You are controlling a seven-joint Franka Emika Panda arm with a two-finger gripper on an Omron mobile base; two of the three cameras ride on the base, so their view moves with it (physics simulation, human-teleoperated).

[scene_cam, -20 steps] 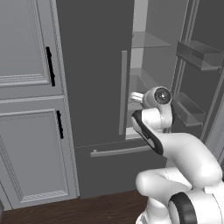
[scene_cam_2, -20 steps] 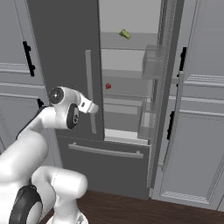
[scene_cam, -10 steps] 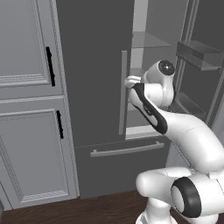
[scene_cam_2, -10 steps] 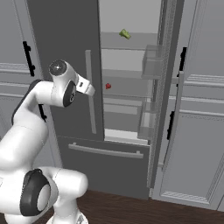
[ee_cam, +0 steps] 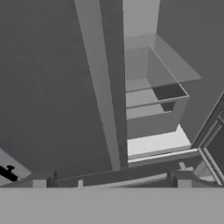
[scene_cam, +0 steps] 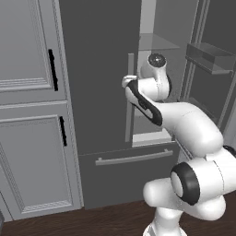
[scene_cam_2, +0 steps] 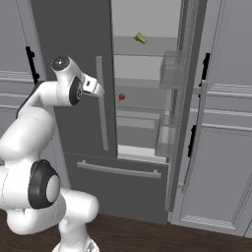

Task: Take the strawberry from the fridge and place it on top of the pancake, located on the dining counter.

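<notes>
Now, in the left base view, the arm has risen over the past second and swung toward the fridge (scene_cam: 101, 69), its wrist at the inner edge of the closed left door (the reach for the fruit looks begun). In the right base view, the pincer (scene_cam_2: 98, 89) sits released, nothing held, against the long door handle (scene_cam_2: 102, 103); the strawberry (scene_cam_2: 121, 97) rests on a glass shelf at its 3 o'clock, the green item (scene_cam_2: 140, 38) above at 1 o'clock. The open right door's bins (scene_cam_2: 170, 74) narrow the gap. In the hand view, the door edge (ee_cam: 116, 87) runs at 12 o'clock, open shelves lying at 2 o'clock.
</notes>
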